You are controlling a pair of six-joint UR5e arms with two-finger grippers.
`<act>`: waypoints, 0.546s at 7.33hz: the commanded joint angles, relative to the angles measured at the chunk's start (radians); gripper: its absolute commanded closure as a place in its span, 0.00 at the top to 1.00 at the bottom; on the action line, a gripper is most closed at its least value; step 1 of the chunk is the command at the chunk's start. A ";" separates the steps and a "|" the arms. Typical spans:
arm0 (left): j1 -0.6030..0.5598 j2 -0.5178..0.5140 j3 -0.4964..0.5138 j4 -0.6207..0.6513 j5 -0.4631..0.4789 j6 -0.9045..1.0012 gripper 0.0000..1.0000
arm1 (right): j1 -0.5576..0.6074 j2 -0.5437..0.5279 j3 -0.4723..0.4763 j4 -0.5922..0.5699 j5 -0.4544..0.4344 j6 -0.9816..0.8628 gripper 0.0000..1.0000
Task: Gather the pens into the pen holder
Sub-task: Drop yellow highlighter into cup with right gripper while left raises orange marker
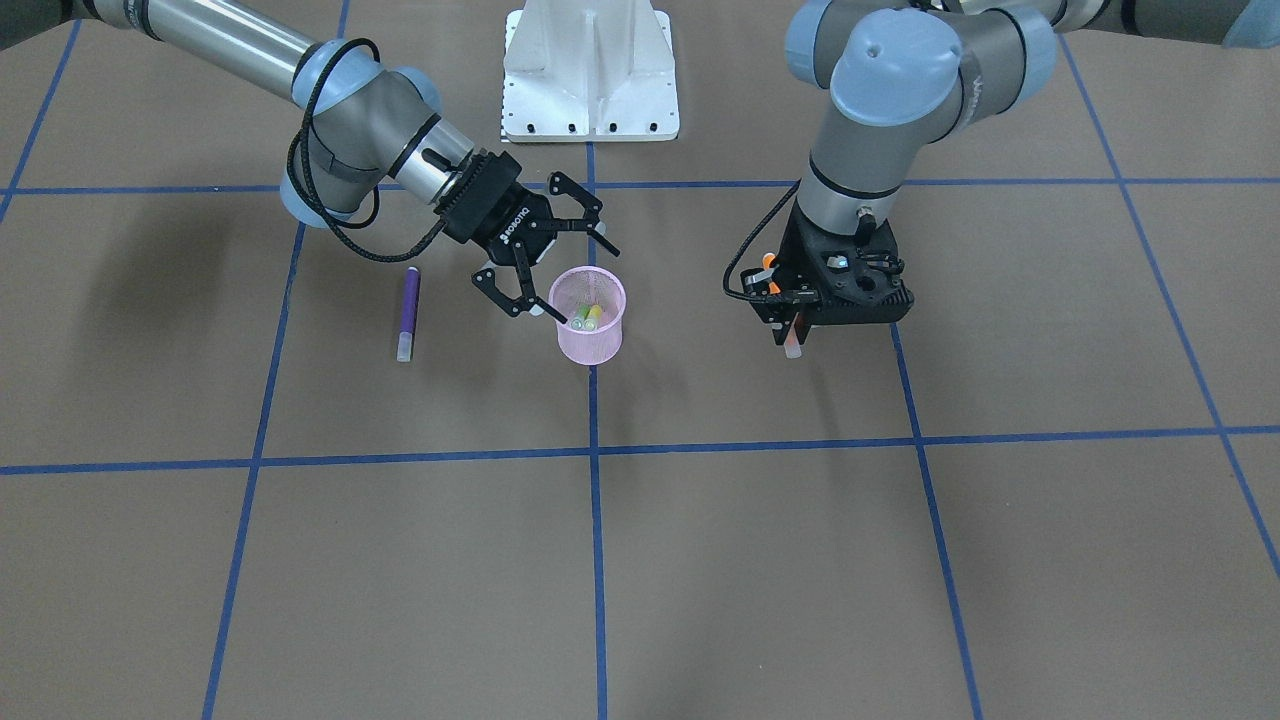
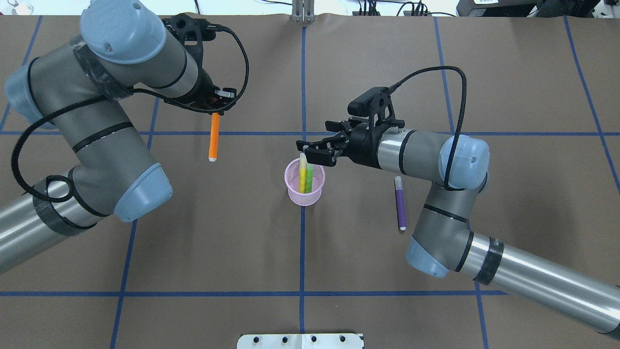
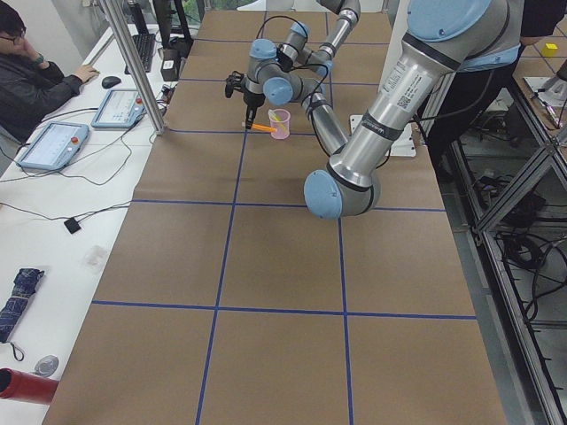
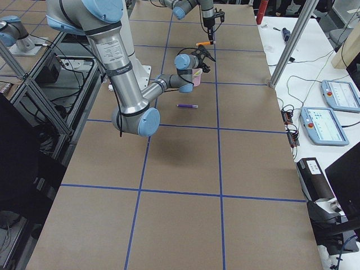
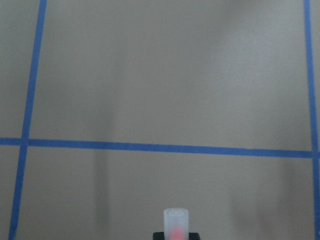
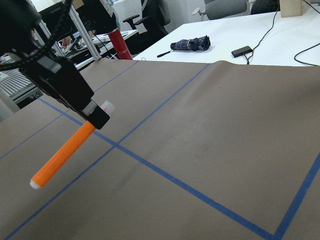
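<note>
— What are they working on?
— A tabletop [image 1: 700, 560] under brown paper, squared off with blue tape [image 1: 597, 500]. From the front-facing camera, the pink mesh pen holder [image 1: 588, 338] stands upright on the centre line, with a green pen [image 1: 577, 321] and a yellowish pen [image 1: 594, 315] inside. The right claw [image 1: 568, 283] hangs at its rim, fingers spread wide, gripping nothing. The purple pen [image 1: 409, 310] lies flat on the paper to the robot's right of the holder, apart from it.
— And the other arm?
— The left claw [image 1: 791, 328] is clenched on the orange pen [image 1: 793, 346], well apart from the holder on the robot's left.
— Overhead?
— Both pens in the holder lean together, pale caps above the rim, with the released right claw just beside them. The orange pen juts from the left claw toward the robot, held by one end.
— The side cameras?
— From the left end the orange pen looks roughly level. How far it is off the paper I cannot tell. A person [image 3: 31, 75] sits at a desk [image 3: 62, 190] beside the tabletop. From the right end the purple pen lies nearer the camera than the holder.
— The wrist cameras?
— The left one shows paper, tape lines, and the orange pen's pale cap at the bottom edge between dark claw parts. The right one looks across at the left claw gripping the orange pen near its pale cap, the body slanting down. Behind are a folded umbrella [image 6: 190, 44] on the desk and a red bottle [image 6: 120, 44].
</note>
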 commanded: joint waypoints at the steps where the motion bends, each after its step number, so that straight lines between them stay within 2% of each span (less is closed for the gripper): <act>1: 0.007 -0.002 -0.029 -0.127 0.133 0.076 0.00 | 0.156 -0.022 0.041 -0.145 0.244 0.002 0.98; 2: 0.012 0.004 -0.032 -0.230 0.164 0.076 0.00 | 0.227 -0.039 0.058 -0.214 0.352 0.003 0.98; 3: 0.012 0.050 -0.032 -0.364 0.167 0.073 0.00 | 0.302 -0.059 0.084 -0.334 0.487 0.006 0.98; 4: 0.018 0.104 -0.023 -0.503 0.207 0.075 0.00 | 0.363 -0.094 0.159 -0.503 0.634 0.107 0.98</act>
